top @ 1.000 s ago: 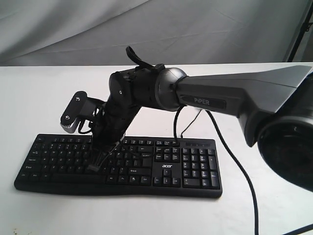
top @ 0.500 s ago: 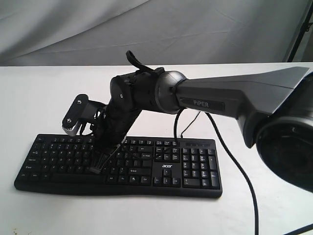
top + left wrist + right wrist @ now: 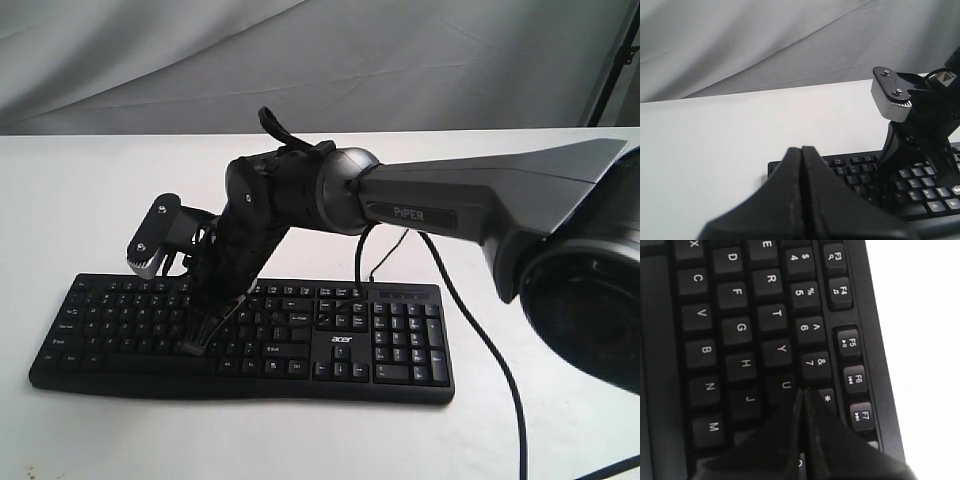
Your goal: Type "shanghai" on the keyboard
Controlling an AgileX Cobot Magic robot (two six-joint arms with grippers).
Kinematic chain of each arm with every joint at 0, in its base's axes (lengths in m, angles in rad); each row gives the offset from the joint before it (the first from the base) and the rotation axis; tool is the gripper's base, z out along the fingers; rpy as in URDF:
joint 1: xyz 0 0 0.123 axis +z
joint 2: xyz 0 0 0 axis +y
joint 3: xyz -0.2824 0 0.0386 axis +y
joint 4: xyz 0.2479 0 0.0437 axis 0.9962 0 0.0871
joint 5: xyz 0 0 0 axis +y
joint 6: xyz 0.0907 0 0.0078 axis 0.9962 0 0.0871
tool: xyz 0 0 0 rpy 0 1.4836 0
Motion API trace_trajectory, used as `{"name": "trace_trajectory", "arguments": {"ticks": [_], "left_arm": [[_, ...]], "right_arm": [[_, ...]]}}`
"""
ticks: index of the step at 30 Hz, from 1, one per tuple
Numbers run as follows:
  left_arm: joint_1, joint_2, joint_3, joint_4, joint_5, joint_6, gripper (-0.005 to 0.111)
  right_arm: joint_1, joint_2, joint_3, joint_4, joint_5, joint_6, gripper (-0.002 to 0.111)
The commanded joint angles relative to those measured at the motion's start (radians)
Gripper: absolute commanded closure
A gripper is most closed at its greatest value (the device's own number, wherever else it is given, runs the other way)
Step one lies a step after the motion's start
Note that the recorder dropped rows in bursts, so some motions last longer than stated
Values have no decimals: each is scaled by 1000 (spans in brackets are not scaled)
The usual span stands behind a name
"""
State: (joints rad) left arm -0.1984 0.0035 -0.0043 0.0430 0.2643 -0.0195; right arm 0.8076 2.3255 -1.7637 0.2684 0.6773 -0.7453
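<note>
Keyboard [image 3: 380, 340] lies in the lower centre of the exterior frame on the white table [image 3: 80, 200]. Its long axis runs left to right across the picture, with the number pad toward the right. The right arm [image 3: 470, 205] reaches in from the right edge and bends down over the letter block, left of centre. The right gripper [image 3: 195, 345] has its fingers pressed together on nothing, tip down among the key rows. From here we cannot tell whether it touches a key, and we do not see the left gripper in this view. In the left wrist view the left gripper [image 3: 801, 150] is likewise closed and empty. It is held off the keyboard [image 3: 850, 165], which lies beyond it under the right arm's wrist camera [image 3: 892, 95]. In the right wrist view the right gripper [image 3: 802, 395] aims its closed tip at the keyboard [image 3: 740, 330] just beside the U key [image 3: 785, 385], with the H key [image 3: 745, 362] near in the next row. We judge the right arm by far the nearer. The keys lie straight beneath its tip, so any coming stroke needs only a short slide along the rows and a press down.
</note>
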Motion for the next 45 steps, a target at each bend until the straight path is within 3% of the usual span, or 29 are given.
{"name": "trace_trajectory", "arguments": {"ticks": [1,11,20,24,37,41,45], "left_arm": [[-4,-3,4,1,-5,-3,107],[-4,-3,4,1,-5,-3,107],[-4,-3,4,1,-5,-3,107],[-4,-3,4,1,-5,-3,107],[-4,-3,4,1,-5,-3,107],[-4,-3,4,1,-5,-3,107],[-4,-3,4,1,-5,-3,107]], "right_arm": [[-7,5,6,2,11,-13,108],[-7,-13,6,3,21,-10,108],[-7,-205,33,-91,95,52,108],[9,-367,177,-160,24,101,108],[19,-980,903,-241,-427,337,108],[17,-1105,1018,-262,-566,339,108],[19,-1179,1045,-258,-560,339,108]]}}
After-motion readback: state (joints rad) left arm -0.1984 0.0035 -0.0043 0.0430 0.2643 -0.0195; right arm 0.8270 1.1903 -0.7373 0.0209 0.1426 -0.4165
